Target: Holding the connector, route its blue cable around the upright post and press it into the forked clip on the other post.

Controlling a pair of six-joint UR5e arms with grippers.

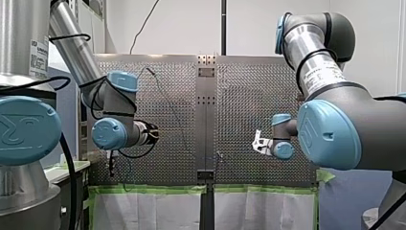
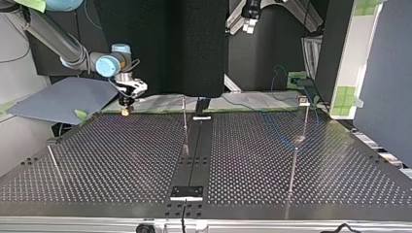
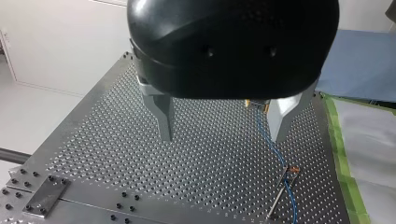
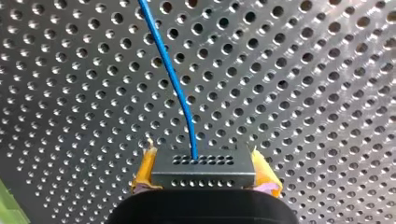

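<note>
One grey connector (image 4: 203, 163), pierced by rows of small holes and trailing one thin blue cable (image 4: 175, 88), sits clamped between the yellow pads (image 4: 265, 176) of my right pincer (image 4: 204, 181), while my left pincer (image 3: 223, 137) gapes wide, empty.

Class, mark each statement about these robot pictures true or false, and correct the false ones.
1. My right gripper holds the connector. True.
2. The cable running from the connector is red. False: it is blue.
3. My left gripper is shut on the cable. False: it is open, with nothing between its fingers.
4. The table is covered with small holes. True.
</note>
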